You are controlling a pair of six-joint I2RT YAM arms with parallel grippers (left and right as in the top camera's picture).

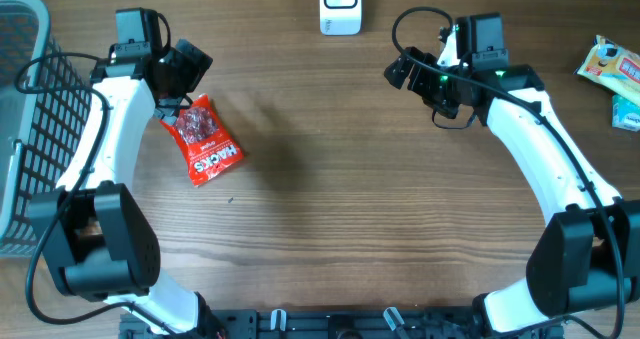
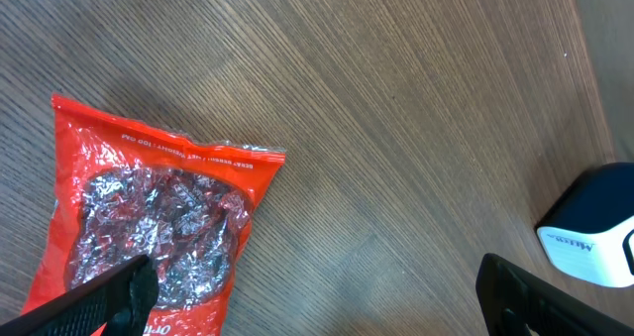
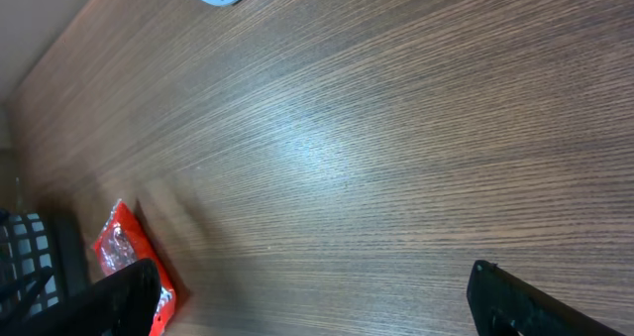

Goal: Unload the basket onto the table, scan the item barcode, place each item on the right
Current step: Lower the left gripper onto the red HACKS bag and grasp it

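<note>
Red snack bag [image 1: 203,139] flat on table, label up. Left gripper [image 1: 172,107] over its top edge, jaws wide, empty — likely poised for pickup. Right gripper [image 1: 408,73] wide, empty — waits near scanner [image 1: 340,7].
</note>
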